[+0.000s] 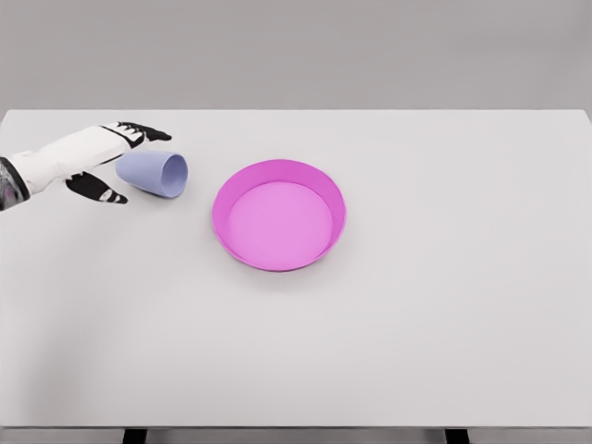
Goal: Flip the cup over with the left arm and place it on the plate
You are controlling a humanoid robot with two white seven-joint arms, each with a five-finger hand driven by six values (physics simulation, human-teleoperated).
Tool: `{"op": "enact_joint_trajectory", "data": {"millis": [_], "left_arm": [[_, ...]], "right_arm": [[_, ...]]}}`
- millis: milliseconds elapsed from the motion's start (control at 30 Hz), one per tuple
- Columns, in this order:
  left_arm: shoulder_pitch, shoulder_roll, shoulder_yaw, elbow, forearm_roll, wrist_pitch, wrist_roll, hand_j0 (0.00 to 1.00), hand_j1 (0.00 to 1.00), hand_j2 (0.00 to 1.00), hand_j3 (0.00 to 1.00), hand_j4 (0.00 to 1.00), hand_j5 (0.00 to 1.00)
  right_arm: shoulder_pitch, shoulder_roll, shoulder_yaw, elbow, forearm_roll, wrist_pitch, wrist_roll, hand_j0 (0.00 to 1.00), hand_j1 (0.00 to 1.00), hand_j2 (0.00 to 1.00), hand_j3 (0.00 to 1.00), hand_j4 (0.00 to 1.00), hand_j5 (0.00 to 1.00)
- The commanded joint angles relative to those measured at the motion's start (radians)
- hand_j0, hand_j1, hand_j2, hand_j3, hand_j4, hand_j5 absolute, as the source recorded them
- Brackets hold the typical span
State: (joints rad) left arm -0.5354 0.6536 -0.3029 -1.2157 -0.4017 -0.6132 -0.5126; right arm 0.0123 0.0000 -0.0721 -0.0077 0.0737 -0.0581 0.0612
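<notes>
A pale blue cup (pixel 154 173) lies on its side on the white table, its mouth facing right toward the plate. A magenta plate (pixel 278 214) with a raised rim sits just right of it, near the table's middle. My left hand (pixel 118 162) reaches in from the left edge, fingers spread around the cup's base end: dark fingertips (pixel 148 132) extend behind the cup and the thumb (pixel 100 190) lies in front of it. The fingers are not closed on the cup.
The white table (pixel 444 305) spans the whole view, with its far edge against a grey wall and its front edge at the bottom of the picture.
</notes>
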Motion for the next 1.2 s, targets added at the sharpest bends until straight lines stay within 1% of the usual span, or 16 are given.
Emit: {"op": "enact_joint_trajectory", "data": {"millis": [0,67,167,200,267,367,600,700,767,833,933,1133,1167], "left_arm": [[0.000,-0.023,-0.001,0.004,0.001,0.002,0.000,1.00,1.00,1.00,1.00,1.00,1.00],[0.000,-0.039,-0.001,0.014,0.001,0.002,0.000,1.00,1.00,1.00,1.00,1.00,1.00],[-0.017,-0.065,-0.001,0.077,0.003,0.002,0.000,1.00,1.00,1.00,1.00,1.00,1.00],[-0.018,-0.065,-0.001,0.084,0.004,0.002,0.002,1.00,1.00,1.00,1.00,1.00,1.00],[-0.032,-0.066,-0.001,0.123,0.009,0.002,0.002,1.00,1.00,1.00,1.00,1.00,1.00],[-0.034,-0.085,0.001,0.153,0.009,0.002,0.002,1.00,1.00,1.00,1.00,1.00,1.00],[-0.035,-0.118,-0.002,0.174,0.001,0.002,-0.001,1.00,1.00,1.00,1.00,1.00,1.00],[-0.037,-0.131,-0.005,0.176,-0.003,0.002,-0.021,1.00,1.00,1.00,1.00,1.00,1.00],[-0.049,-0.137,-0.005,0.185,-0.012,0.002,-0.021,1.00,1.00,1.00,1.00,1.00,1.00],[-0.061,-0.146,-0.005,0.211,-0.019,0.002,-0.021,1.00,1.00,1.00,1.00,1.00,1.00],[-0.077,-0.146,-0.005,0.220,-0.020,0.002,-0.021,1.00,1.00,1.00,1.00,1.00,1.00],[-0.087,-0.144,-0.002,0.235,-0.040,0.002,-0.020,1.00,1.00,1.00,1.00,1.00,1.00],[-0.089,-0.144,-0.002,0.248,-0.040,0.002,-0.020,1.00,1.00,1.00,1.00,1.00,1.00]], "right_arm": [[0.000,0.000,0.000,0.000,0.000,0.000,0.000,1.00,1.00,1.00,1.00,1.00,1.00],[0.000,0.000,0.000,0.000,0.000,0.000,0.000,1.00,1.00,1.00,1.00,1.00,1.00],[0.000,0.000,0.000,0.000,0.000,0.000,0.000,1.00,1.00,1.00,1.00,1.00,1.00],[0.000,0.000,0.000,0.000,0.000,0.000,0.000,1.00,1.00,1.00,1.00,1.00,1.00],[0.000,0.000,0.000,0.000,0.000,0.000,0.000,1.00,1.00,1.00,1.00,1.00,1.00],[0.000,0.000,0.000,0.000,0.000,0.000,0.000,1.00,1.00,1.00,1.00,1.00,1.00],[0.000,0.000,0.000,0.000,0.001,0.000,0.000,1.00,1.00,1.00,1.00,1.00,1.00],[0.000,0.000,0.000,0.000,0.000,0.000,0.000,1.00,1.00,1.00,1.00,1.00,1.00],[0.000,0.000,0.000,0.000,0.000,0.000,0.000,1.00,1.00,1.00,1.00,1.00,1.00],[0.000,0.000,0.000,0.000,0.001,0.000,0.000,1.00,1.00,1.00,1.00,1.00,1.00],[0.000,0.000,0.000,0.000,0.000,0.000,0.000,1.00,1.00,1.00,1.00,1.00,1.00],[0.000,0.000,0.000,0.000,0.000,0.000,0.000,1.00,1.00,1.00,1.00,1.00,1.00],[0.000,0.000,0.000,0.000,0.000,0.000,0.000,1.00,1.00,1.00,1.00,1.00,1.00]]}}
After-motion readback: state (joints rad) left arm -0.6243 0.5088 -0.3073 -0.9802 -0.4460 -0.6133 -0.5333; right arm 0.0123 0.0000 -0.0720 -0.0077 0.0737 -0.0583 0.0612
